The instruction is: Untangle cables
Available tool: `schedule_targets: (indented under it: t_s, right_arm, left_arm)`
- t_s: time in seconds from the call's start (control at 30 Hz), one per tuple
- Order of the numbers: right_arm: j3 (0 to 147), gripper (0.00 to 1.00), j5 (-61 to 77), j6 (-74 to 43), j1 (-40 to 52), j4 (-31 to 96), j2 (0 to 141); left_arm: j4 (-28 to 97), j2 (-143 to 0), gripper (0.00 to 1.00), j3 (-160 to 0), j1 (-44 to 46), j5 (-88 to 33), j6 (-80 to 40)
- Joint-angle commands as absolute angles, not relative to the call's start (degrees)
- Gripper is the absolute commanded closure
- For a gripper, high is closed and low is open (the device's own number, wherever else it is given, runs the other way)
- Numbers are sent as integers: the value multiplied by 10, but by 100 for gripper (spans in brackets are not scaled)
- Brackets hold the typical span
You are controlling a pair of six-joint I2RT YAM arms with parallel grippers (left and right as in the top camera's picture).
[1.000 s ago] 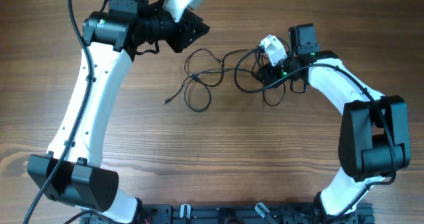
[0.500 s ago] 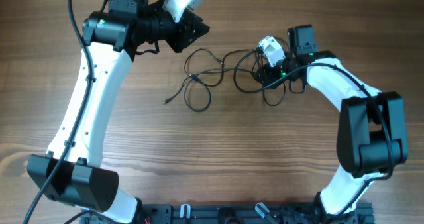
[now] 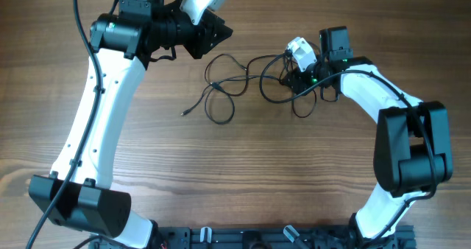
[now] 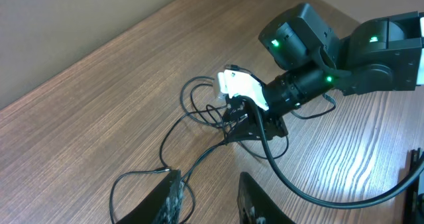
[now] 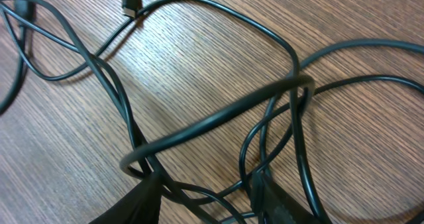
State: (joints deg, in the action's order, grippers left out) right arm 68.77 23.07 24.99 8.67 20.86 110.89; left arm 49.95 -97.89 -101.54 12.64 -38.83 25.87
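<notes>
The cables point(image 3: 221, 87) lie as one loose tangle of thin black loops on the wooden table, with a plug end point(image 3: 184, 113) trailing to the left. My right gripper point(image 3: 291, 78) is down in the right part of the tangle. In the right wrist view its jaws point(image 5: 205, 184) stand apart astride several crossing strands point(image 5: 218, 114), and another plug point(image 5: 130, 0) lies further off. My left gripper point(image 3: 219, 34) hovers at the tangle's upper left. In its wrist view the jaws point(image 4: 209, 184) are apart over bare wood, with a cable loop point(image 4: 199, 158) beside the left finger.
The table point(image 3: 243, 175) is bare wood around the tangle. The right arm's white and black wrist point(image 4: 318, 52) reaches in from the right, trailing its own thicker black cable point(image 4: 311, 194). The arm bases point(image 3: 243, 238) sit along the near edge.
The right gripper's jaws have narrowed around the strands between them. The left arm and the lie of the cables look the same.
</notes>
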Motion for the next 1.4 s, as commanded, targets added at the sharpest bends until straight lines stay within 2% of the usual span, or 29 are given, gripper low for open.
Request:
schedule_targets:
  t_s: [0.0, 0.33, 0.43, 0.47, 0.53, 0.57, 0.93, 1.13, 1.37]
  right_arm:
    - [689, 55, 216, 255, 86, 206, 1131]
    - [689, 54, 220, 255, 86, 206, 1147]
    - [689, 56, 221, 255, 86, 206, 1147]
    - [689, 65, 220, 255, 86, 205, 1147]
    - [689, 94, 220, 246, 86, 202, 1147]
    - [689, 95, 213, 232, 86, 197, 1147]
    - [710, 95, 205, 55, 86, 160, 1108]
    - [715, 96, 201, 56, 86, 199, 1003]
    - [715, 96, 193, 55, 86, 241, 894]
  left_arm:
    - [500, -963, 71, -1023, 125, -389, 268]
    - [500, -962, 71, -1023, 125, -389, 268]
    - [499, -962, 71, -1023, 125, -389, 268]
    - [500, -962, 71, -1023, 125, -389, 268]
    - [500, -962, 71, -1023, 125, -389, 268]
    - [500, -962, 71, -1023, 125, -389, 268]
    - [500, -962, 71, -1023, 125, -390, 267]
    - [503, -962, 70, -1023, 125, -400, 268]
    - [507, -964, 59, -1023, 125, -416, 277]
